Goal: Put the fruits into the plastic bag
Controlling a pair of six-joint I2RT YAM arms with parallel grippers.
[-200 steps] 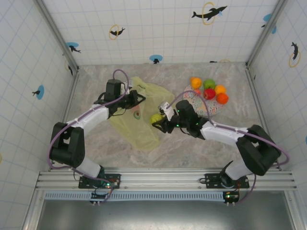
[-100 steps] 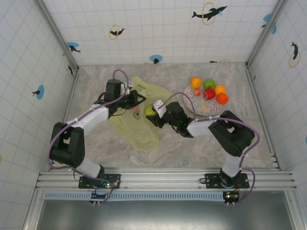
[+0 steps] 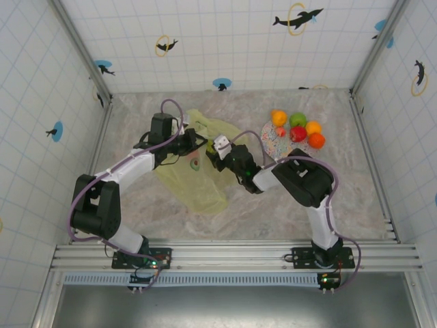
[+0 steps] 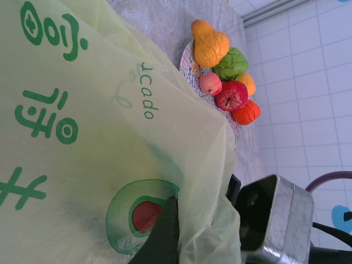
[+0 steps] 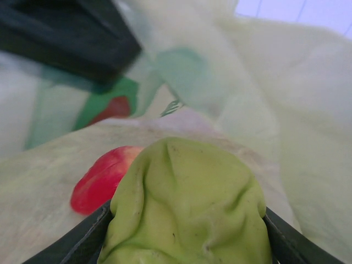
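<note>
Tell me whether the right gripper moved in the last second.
Yes: the right gripper, holding a green fruit, went left, away from the plate, toward the plastic bag.

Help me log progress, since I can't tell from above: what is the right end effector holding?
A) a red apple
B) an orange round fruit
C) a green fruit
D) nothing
C: in the right wrist view a green fruit sits clamped between the fingers of the right end effector, with the plastic bag around it.
</note>
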